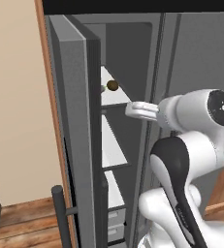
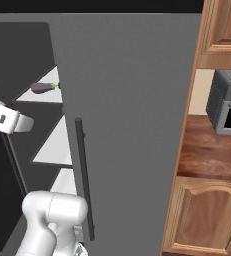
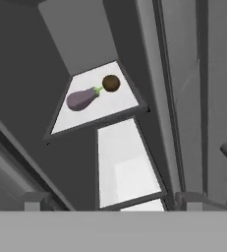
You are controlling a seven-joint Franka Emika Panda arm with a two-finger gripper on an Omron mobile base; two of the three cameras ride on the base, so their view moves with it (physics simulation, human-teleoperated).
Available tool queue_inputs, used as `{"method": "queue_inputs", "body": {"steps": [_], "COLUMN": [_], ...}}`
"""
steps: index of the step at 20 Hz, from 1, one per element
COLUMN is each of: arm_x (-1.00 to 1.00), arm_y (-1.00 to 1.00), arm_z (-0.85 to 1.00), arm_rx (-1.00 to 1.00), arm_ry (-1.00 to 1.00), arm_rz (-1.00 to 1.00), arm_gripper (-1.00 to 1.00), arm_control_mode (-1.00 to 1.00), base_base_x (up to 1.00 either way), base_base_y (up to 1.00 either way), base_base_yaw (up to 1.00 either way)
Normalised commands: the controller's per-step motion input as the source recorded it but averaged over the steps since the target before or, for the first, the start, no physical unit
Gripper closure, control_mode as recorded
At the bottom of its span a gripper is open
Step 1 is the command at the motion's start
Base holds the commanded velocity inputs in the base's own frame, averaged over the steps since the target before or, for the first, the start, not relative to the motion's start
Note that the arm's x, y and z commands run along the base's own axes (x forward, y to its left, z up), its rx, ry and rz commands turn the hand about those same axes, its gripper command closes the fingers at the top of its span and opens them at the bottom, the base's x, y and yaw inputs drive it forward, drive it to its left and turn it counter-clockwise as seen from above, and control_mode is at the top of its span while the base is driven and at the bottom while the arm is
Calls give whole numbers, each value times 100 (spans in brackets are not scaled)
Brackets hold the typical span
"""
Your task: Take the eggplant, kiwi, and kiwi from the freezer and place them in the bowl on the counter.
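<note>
White shelves fill the open freezer (image 1: 79, 121); the eggplant (image 3: 82, 99) and a kiwi (image 3: 111, 82) lie touching around the upper shelf's (image 3: 105, 110) middle. Both sit ahead of the gripper (image 3: 110, 201), eggplant lengthwise pointing at the kiwi; I cannot tell how the jaws stand.

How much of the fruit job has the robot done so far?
Done: the freezer door stands open. In hand: nothing; the arm is just reaching toward the shelves. Left: the eggplant and one kiwi lie on the top white shelf, and must go to the bowl. The second kiwi isn't visible.
</note>
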Motion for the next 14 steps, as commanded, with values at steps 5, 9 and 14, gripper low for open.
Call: {"method": "queue_inputs", "body": {"steps": [5, 9, 14], "arm_x": [-16, 5, 7], "arm_y": [0, 0, 6], "arm_z": [77, 3, 0], "arm_rx": [1, 13, 6], "arm_ry": [-8, 13, 6], "arm_rz": [4, 11, 7], "arm_gripper": [-100, -100, -100], "arm_control_mode": [-100, -100, -100], "base_base_x": [0, 0, 0], "base_base_y": [0, 0, 0], "base_base_yaw": [0, 0, 0]}}
